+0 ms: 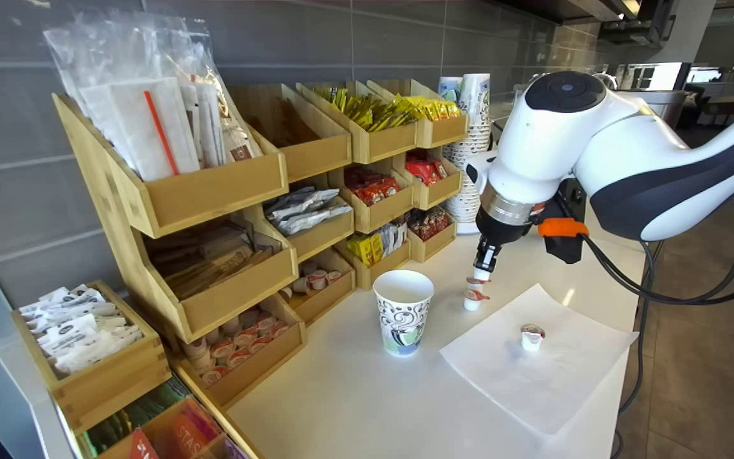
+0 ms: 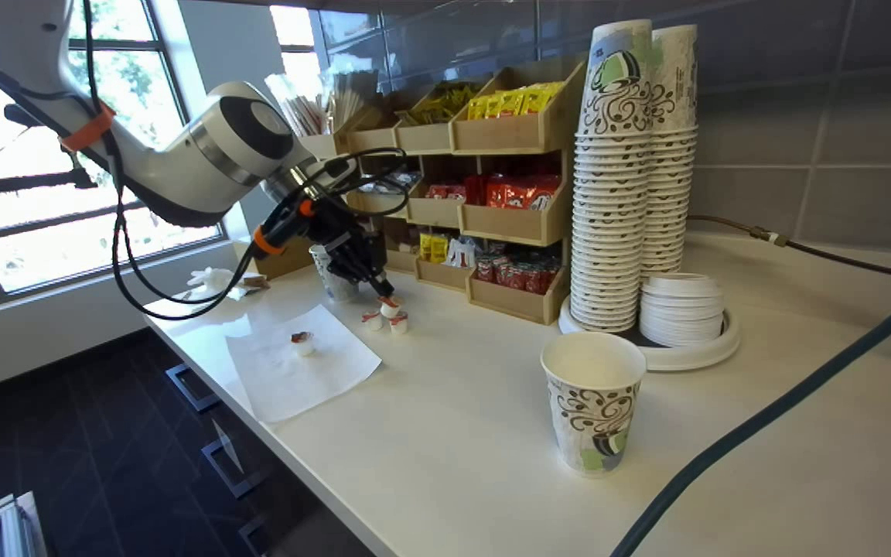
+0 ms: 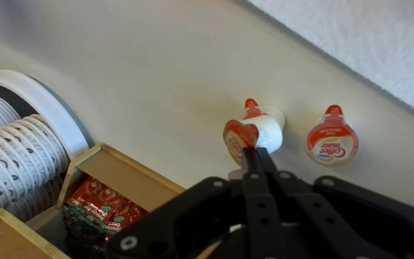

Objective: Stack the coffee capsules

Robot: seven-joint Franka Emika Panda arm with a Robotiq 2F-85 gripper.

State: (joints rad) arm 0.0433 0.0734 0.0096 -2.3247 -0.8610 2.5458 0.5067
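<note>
Find fingers [image 3: 267, 162] of the gripper [image 3: 257, 152] nearly together, judged to be grasping the pinched capsule [image 3: 268, 131] near its lid rim; cannot make out the exact contact patch

Key relation, wrist view: see the pinched capsule overlapping the left capsule [image 3: 253, 111] from above, with the right capsule [image 3: 332, 138] just beside, a gap between

In both exterior views, find it at the tips of the fingers and above those two; cannot tell whether touching either

Read its lid-to-base axis as tipped, lid to the left and base to the right in the wrist view, unlike the right capsule, upright with lid up

Judge the coming move as straight down, after levelling that tilt; otherwise expect a slide off a smooth lid

Note white bodies, seemingly plastic and ribbed; flat red-and-cream printed lids with pointed tabs

Farther out, to the right in an exterior view, record the lone capsule [image 1: 532, 343] upright on a thin, matte paper sheet [image 1: 552, 392]

To the left, log a tapered paper cup [image 1: 403, 322] on the glossy counter [image 1: 329, 395], then tiered bins [image 1: 214, 197] of pale wood, with cup towers [image 1: 475, 102] at the far end
</note>
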